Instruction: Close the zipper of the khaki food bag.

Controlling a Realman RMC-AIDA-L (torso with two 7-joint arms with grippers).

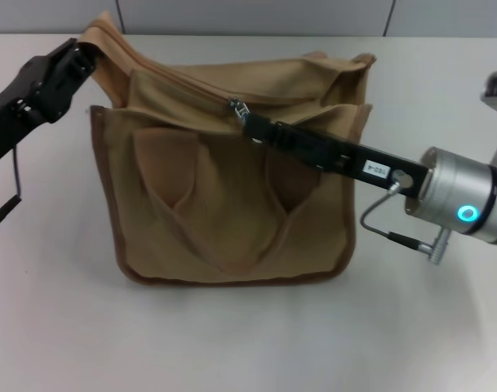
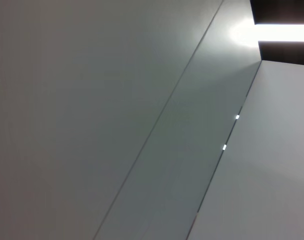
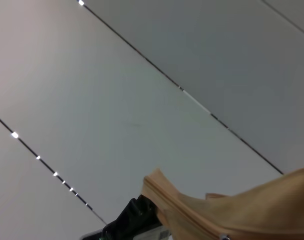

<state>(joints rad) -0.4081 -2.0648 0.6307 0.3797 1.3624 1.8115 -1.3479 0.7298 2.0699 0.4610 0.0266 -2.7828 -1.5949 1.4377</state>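
Two grippers are engaged: the left gripper (image 1: pixel 91 51) is clamped on the khaki food bag (image 1: pixel 232 204) corner — for tension — while the right gripper (image 1: pixel 246 120) is closed at the zipper (image 1: pixel 237 107) pull.

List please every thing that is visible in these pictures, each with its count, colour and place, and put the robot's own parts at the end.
khaki food bag: one, tan with brown trim, lying on the table's centre; one looped handle rests on its front.
zipper: one, khaki tape with a silver pull tab, along the bag's top.
table: one, white, under the bag.
wall panels: grey with dark seams, behind the table.
left gripper: one, black, at the bag's top corner on the robot's left, apparently holding the fabric.
right gripper: one, black, on a silver wrist, tip at the pull tab.
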